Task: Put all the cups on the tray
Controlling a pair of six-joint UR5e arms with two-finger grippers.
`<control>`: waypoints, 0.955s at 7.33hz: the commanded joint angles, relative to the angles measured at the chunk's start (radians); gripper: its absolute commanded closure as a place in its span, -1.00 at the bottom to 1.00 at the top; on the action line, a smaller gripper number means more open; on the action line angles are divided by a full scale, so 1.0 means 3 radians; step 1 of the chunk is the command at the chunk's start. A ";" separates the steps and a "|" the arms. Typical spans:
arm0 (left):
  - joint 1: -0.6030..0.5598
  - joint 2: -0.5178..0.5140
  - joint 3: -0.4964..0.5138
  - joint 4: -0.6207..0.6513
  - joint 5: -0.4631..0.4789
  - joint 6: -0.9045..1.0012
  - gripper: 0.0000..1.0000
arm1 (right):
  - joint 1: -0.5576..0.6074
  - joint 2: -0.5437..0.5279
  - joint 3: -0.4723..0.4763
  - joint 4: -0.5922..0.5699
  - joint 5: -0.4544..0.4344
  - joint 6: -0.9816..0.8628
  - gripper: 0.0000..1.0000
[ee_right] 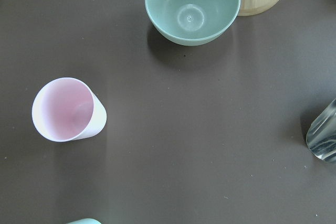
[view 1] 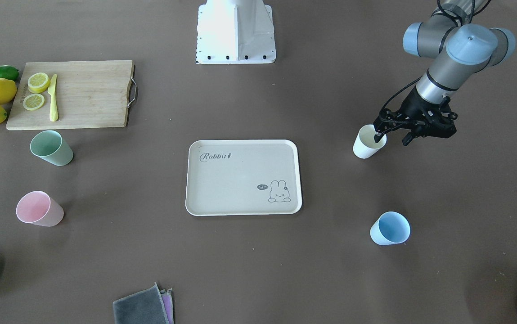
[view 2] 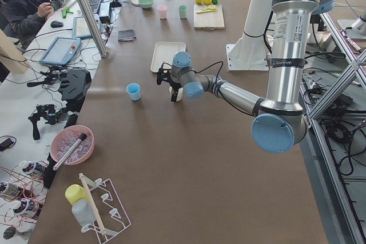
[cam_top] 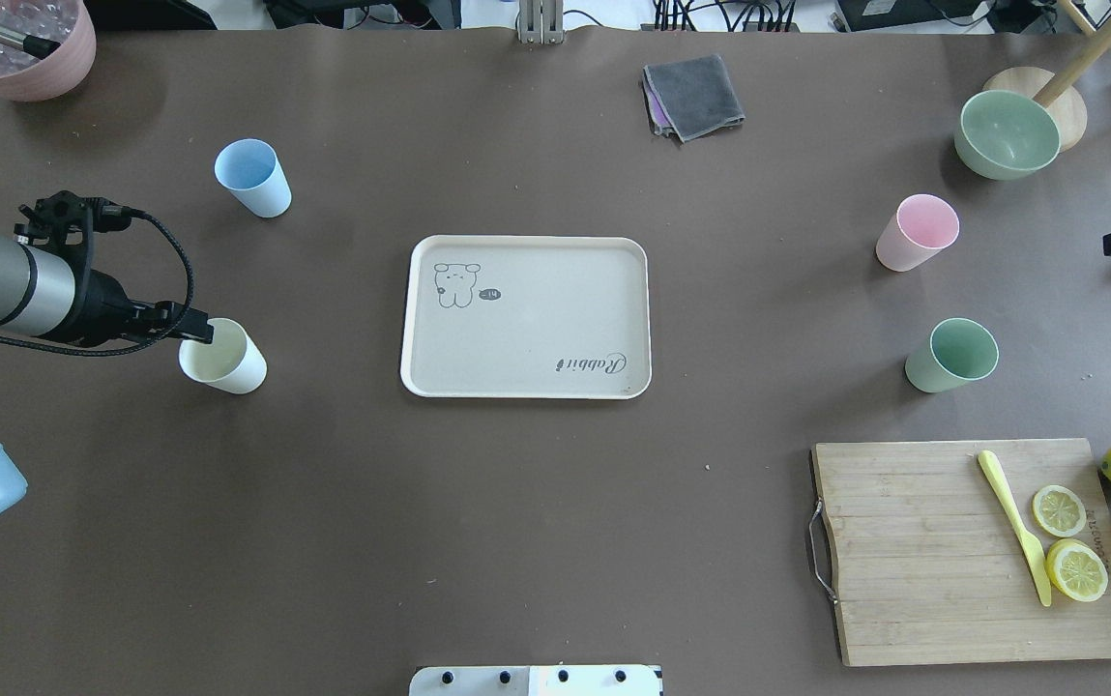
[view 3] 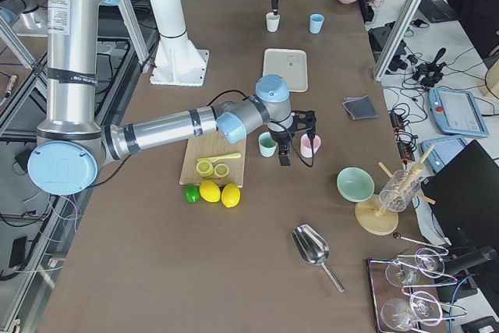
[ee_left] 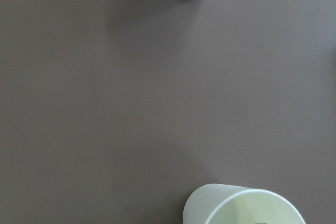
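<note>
Closest to the left wrist camera stands the cream cup (ee_left: 247, 205), and it is the one being worked on. The left gripper (view 1: 392, 136) hangs over it with jaws spread: one finger dips inside the rim, the other stands outside the wall, not yet closed on it. This cup sits on the table (cam_top: 516, 532) to the robot's left of the tray (cam_top: 555, 290).

By the look of it the task has barely begun. The tray, the biggest thing that matters here, lies flat with nothing on it, so all four cups are left to move.

Next in size are two bowls, which are not part of the job. A pink bowl (cam_top: 52, 72) far off the tray's left far corner holds clear lumps (cam_top: 9, 19) (too small to name). A green bowl (ee_right: 190, 9) beyond the tray's right side is empty.

The cups are smallest, each upright and empty. The blue cup (cam_top: 250, 179) stands left of the tray, farther from the robot than the cream one. The pink cup (ee_right: 65, 109) and the green cup (cam_top: 951, 356) stand well to the tray's right. The right gripper (view 3: 296, 150) shows in the side views and only partly at the top view's right edge, and whether it is spread or closed cannot be told.
</note>
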State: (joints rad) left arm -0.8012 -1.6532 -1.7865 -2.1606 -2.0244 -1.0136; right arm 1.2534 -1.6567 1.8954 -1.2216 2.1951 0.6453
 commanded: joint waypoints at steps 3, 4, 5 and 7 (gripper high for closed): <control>0.0190 -0.0007 -0.0007 0.0008 0.0110 0.0014 1.00 | 0.0000 0.0000 -0.0003 0.0002 -0.0005 -0.0004 -1.00; 0.0206 -0.0057 -0.0032 0.0008 0.0116 0.0014 1.00 | 0.0000 0.0000 -0.0003 0.0002 -0.0005 -0.0004 -1.00; 0.0206 -0.0164 -0.0068 0.0053 0.0076 0.0014 1.00 | 0.0000 0.0000 -0.0008 0.0002 -0.0005 -0.0004 -1.00; 0.0206 -0.0719 -0.0058 0.0566 0.0080 -0.0036 1.00 | 0.0000 -0.0010 -0.0013 0.0002 -0.0005 -0.0004 -1.00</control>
State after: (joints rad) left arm -0.7401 -1.7645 -1.8026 -2.0939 -2.0002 -1.0136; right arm 1.2533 -1.6576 1.8923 -1.2217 2.1936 0.6443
